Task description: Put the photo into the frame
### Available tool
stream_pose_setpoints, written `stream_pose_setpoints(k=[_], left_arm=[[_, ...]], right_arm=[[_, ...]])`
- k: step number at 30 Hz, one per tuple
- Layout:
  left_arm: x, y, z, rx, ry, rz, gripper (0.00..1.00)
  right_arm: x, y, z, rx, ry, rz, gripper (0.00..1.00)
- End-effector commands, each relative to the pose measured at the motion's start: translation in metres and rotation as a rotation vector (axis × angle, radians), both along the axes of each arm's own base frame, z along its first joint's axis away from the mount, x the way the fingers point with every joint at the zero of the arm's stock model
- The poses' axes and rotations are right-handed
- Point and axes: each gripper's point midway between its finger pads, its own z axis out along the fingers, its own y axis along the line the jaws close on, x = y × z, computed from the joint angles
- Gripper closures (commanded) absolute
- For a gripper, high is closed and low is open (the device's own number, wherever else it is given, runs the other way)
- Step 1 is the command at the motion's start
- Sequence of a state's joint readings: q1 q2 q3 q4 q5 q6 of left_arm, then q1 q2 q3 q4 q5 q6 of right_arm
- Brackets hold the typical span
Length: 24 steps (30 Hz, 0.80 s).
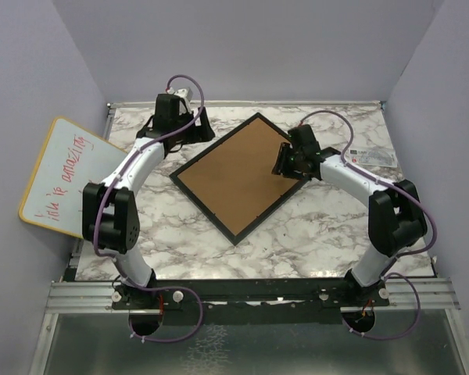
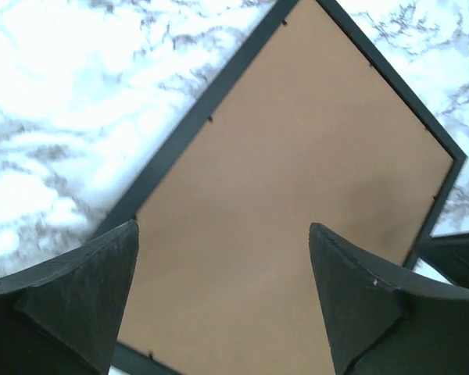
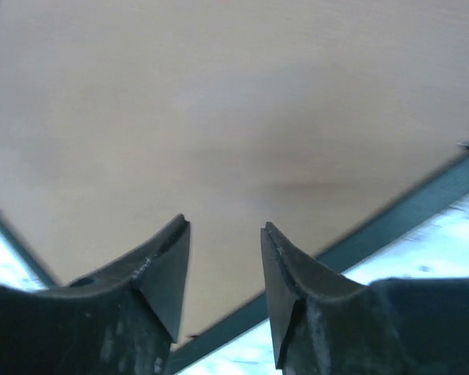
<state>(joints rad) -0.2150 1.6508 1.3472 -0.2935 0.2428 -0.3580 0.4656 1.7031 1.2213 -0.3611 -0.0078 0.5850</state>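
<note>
The left arm (image 1: 137,168) and right arm (image 1: 348,176) have glossy white shells on the long links and chunky black housings at the joints. A thin purple cable (image 1: 189,80) runs along each. The left pincer (image 2: 223,227) and right pincer (image 3: 224,225) are matte black, with wedge-shaped fingers (image 2: 78,289) tapering to pointed tips.

The frame (image 1: 203,209) lies flat mid-table (image 1: 313,226), turned cornerwise, with the backing board (image 1: 234,176) set inside it. The left fingers (image 2: 78,305) are near the frame's 11 o'clock edge. The right fingers (image 3: 160,273) are over the board by the 3 o'clock corner. A whiteboard (image 1: 62,176) leans beyond the table's 9 o'clock edge. A paper slip (image 1: 371,156) lies on the table at the frame's 2 o'clock.
</note>
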Motion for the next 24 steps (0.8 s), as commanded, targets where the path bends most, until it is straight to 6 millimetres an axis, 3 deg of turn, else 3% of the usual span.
stream_pose_setpoints(k=[1,3,6,12,17,24], left_arm=[[0.032,0.009,-0.035,0.151,0.037,-0.087,0.09],[0.049,0.009,-0.047,0.196,0.042,-0.120,0.08],[0.069,0.009,-0.066,0.250,0.040,-0.170,0.08],[0.088,0.006,-0.110,0.256,0.108,-0.224,0.14],[0.077,-0.001,-0.140,0.167,0.207,-0.263,0.26],[0.038,-0.001,-0.164,0.108,0.319,-0.238,0.49]], right_arm=[[-0.022,-0.052,-0.042,-0.087,0.163,-0.178,0.45],[-0.023,-0.055,-0.048,-0.056,0.194,-0.187,0.36],[-0.019,-0.055,-0.051,0.003,0.211,-0.199,0.30],[-0.015,-0.061,-0.071,0.006,0.295,-0.215,0.27],[-0.011,-0.065,-0.078,0.049,0.307,-0.219,0.27],[-0.002,-0.068,-0.079,0.076,0.298,-0.190,0.31]])
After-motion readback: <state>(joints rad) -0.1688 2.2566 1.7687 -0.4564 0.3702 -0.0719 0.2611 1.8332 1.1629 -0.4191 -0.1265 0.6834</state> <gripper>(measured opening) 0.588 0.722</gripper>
